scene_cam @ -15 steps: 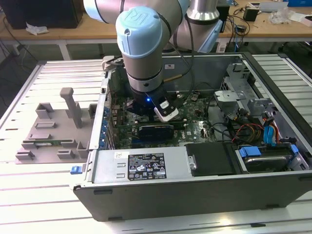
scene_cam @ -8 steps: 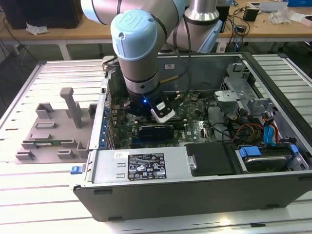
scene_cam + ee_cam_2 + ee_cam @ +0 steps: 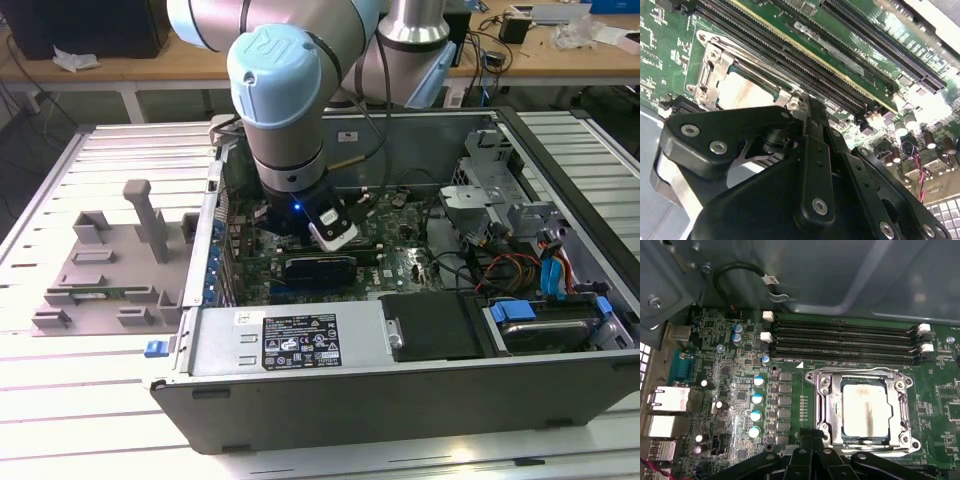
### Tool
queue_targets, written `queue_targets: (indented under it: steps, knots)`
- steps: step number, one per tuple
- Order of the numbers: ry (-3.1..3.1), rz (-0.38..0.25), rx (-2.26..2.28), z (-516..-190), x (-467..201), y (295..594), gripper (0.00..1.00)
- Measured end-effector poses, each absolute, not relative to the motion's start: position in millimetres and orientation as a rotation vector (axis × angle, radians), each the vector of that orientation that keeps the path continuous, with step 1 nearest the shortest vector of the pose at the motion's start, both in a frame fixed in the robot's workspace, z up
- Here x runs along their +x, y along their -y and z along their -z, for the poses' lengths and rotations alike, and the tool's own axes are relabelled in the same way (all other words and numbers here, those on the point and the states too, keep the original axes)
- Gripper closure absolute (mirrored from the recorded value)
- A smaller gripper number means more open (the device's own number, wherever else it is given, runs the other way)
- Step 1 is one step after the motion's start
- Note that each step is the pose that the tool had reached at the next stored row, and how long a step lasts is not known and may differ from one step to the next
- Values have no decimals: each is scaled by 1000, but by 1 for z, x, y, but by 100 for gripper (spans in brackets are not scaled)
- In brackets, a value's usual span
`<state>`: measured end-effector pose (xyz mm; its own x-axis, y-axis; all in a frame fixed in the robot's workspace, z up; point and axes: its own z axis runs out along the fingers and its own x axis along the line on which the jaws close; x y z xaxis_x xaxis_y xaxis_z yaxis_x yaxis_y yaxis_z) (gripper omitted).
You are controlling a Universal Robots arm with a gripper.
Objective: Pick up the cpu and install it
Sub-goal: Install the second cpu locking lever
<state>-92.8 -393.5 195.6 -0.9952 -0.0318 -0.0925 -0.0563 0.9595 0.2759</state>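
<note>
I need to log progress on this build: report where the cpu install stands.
Done: the cpu already lies in the motherboard socket, inside its metal frame, with nothing covering its top. In hand: the gripper sits low at the socket's edge, holding nothing visible. Left: whether the cpu is fully seated cannot be judged.

1. Exterior view: high, well back from the open computer case (image 3: 400,390), looking down into it past the arm.
2. First wrist view: close above the motherboard (image 3: 730,390), facing the socket (image 3: 864,410).
3. Second wrist view: closer, oblique; both wrist views share that socket (image 3: 740,87).
</note>
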Motion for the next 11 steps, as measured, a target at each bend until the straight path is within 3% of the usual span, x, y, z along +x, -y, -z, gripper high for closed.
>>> queue_targets:
  steps: [8, 11]
  knots:
    - [-3026, -413, -69, -206, -93, 393, 89]
    - [-3034, -358, -71, -216, -93, 392, 89]
